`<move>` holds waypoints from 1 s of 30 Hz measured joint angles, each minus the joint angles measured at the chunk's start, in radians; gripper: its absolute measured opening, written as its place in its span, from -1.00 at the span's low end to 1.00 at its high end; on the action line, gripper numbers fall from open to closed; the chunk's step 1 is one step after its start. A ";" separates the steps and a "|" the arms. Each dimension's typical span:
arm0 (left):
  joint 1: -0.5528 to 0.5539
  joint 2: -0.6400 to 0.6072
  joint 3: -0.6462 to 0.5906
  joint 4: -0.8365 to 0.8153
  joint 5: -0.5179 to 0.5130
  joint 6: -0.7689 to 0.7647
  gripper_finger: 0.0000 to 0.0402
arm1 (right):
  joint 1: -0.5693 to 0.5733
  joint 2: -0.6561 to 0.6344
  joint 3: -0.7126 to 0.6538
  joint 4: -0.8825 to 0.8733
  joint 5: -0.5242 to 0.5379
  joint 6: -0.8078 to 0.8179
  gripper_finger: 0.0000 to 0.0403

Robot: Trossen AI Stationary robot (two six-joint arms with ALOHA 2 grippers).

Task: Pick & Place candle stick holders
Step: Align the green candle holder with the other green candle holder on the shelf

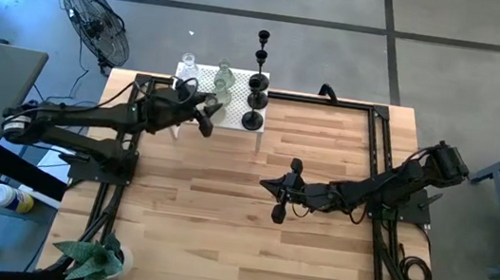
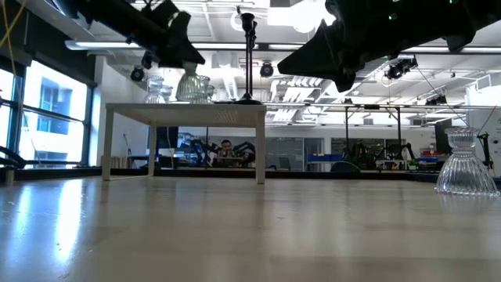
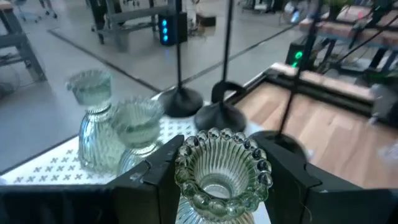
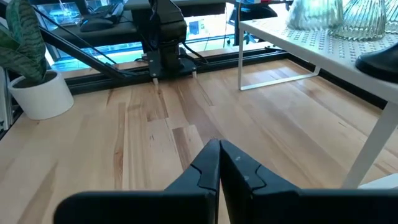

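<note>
My left gripper [image 3: 221, 186] is shut on a ribbed pale-green glass candle stick holder [image 3: 221, 171] at the white perforated little table [image 1: 234, 117] by the far edge. At least three more glass holders [image 3: 93, 118] [image 3: 138, 130] and three black thin-stemmed ones [image 1: 253, 112] stand on that little table on their bases. Another clear glass holder [image 2: 466, 164] stands on the wooden table. My right gripper [image 4: 219, 165] is shut on nothing and hangs above the middle of the table [image 1: 280, 190]. My left gripper pinches the glass holder's ribbed body [image 3: 186, 186] between its two fingers [image 3: 155, 177], one on each side below the scalloped rim. The fingers come nearly level from the table's left. The holder stands upright, mouth up, its foot [image 2: 190, 98] just above the little table's top; whether it touches, I cannot tell.
A black fan [image 1: 97, 21] stands beyond the far left corner, and a potted plant [image 1: 97, 260] at the near left. Black frame rails [image 1: 378, 146] run along the table's sides. Bare wood lies across the middle and near part.
</note>
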 joint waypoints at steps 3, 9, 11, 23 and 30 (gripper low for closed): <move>0.035 0.017 -0.001 -0.005 0.036 -0.010 -0.17 | 0.000 0.000 0.000 0.000 0.000 0.000 -1.00; 0.056 0.044 0.000 0.017 0.065 -0.018 -0.17 | 0.000 0.000 0.000 0.000 0.001 0.000 -0.99; 0.056 0.053 -0.001 0.022 0.066 -0.018 -0.17 | 0.000 0.000 0.000 0.000 0.000 0.000 -1.00; 0.056 0.056 0.000 0.022 0.068 -0.005 -0.15 | 0.000 0.000 0.001 0.000 -0.003 -0.001 -0.99; 0.056 0.056 0.000 0.022 0.069 0.002 -0.08 | 0.000 0.000 0.001 0.000 -0.003 0.000 -0.99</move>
